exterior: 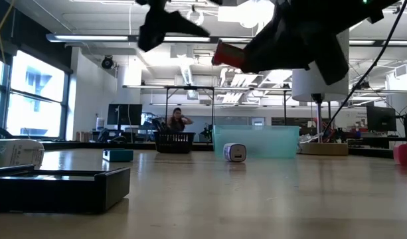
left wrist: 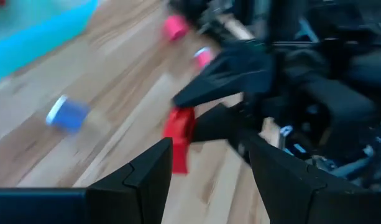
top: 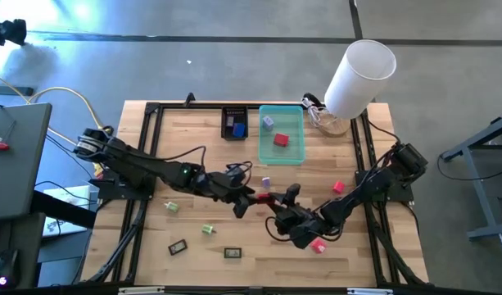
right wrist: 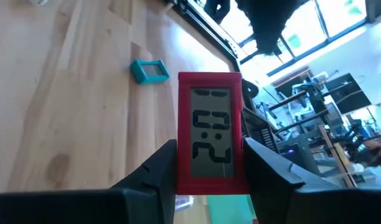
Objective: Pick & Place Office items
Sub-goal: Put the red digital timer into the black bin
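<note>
My right gripper is shut on a small red-framed piece with a grey digit display. In the high view this red piece sits mid-table between the two grippers. In the low view the red piece is well above the table. My left gripper is open and faces the red piece from the left; in the high view the left gripper stands just short of it. Other tiny pieces lie flat on the wood: purple, red, pink, green. My right gripper pinches the red-framed piece by its two long side edges, near the end closest to the wrist. The fingers come level from the table's right side. The piece is lifted clear of the table and sticks out past the fingertips, display showing.
The teal tray at the far middle holds a red cube and a pale piece. The black tray beside it holds a blue piece. A white cylinder stands at the far right corner. More pieces lie near the near edge.
</note>
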You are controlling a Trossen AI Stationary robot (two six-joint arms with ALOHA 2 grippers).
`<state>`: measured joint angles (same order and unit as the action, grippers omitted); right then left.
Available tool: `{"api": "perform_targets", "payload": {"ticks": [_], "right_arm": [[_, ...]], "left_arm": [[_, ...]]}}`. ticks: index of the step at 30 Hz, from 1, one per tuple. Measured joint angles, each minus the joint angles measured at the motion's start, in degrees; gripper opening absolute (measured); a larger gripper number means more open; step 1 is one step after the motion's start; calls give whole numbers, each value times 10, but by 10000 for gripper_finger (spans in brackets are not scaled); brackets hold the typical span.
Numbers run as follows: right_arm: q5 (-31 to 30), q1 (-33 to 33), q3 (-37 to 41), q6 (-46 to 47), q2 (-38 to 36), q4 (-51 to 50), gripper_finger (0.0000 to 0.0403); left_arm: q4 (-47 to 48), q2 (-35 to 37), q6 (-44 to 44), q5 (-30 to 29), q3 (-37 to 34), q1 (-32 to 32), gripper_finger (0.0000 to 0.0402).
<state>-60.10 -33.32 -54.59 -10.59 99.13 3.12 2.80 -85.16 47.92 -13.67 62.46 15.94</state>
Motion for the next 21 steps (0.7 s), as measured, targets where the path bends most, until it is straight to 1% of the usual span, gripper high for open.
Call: {"api": "perform_targets", "payload": {"ticks": [2, 5, 11, 17, 21], "right_arm": [[-1, -2, 0, 0, 0, 0, 138], [-27, -12, 0, -2, -1, 0, 138], [-31, -39, 0, -3, -10, 3, 138], [-76, -57, 0, -10, -34, 1, 138], [-75, -60, -1, -13, -57, 1, 138]], "left_arm": [[-22, -1, -31, 0, 0, 4, 207], [-27, -6, -57, 1, 1, 5, 207], [-26, -6, -61, 0, 0, 1, 207], [-31, -10, -63, 0, 0, -15, 207], [-31, -10, -61, 0, 0, -21, 207]]}}
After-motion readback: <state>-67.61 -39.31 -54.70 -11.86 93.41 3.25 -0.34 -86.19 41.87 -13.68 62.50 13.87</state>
